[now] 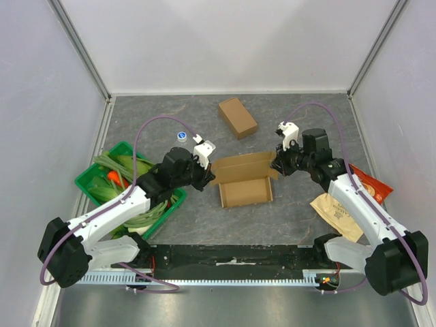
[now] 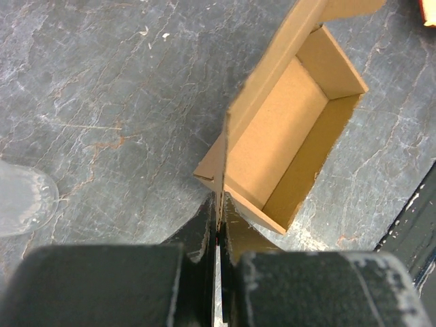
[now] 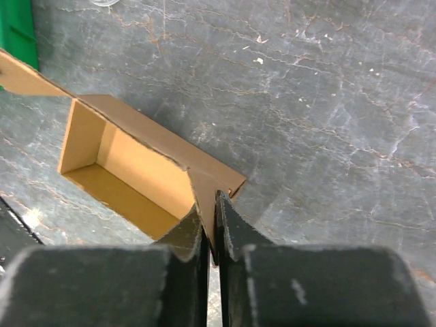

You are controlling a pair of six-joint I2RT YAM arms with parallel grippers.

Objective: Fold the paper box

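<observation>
Left end effector (image 1: 209, 178), right end effector (image 1: 276, 165) grip opposite paper box (image 1: 245, 192) flaps

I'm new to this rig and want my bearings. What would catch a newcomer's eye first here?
The open paper box at centre, pinched at both ends: the left tool on its left flap, the right tool on its right. Farther back lies a smaller closed brown box.

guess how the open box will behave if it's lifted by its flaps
Probably light: the box is thin cardboard and empty. Its flaps look likely to bend at the creases, so it may sag or swing between the left gripper and right gripper, each pinching a flap edge.
</observation>
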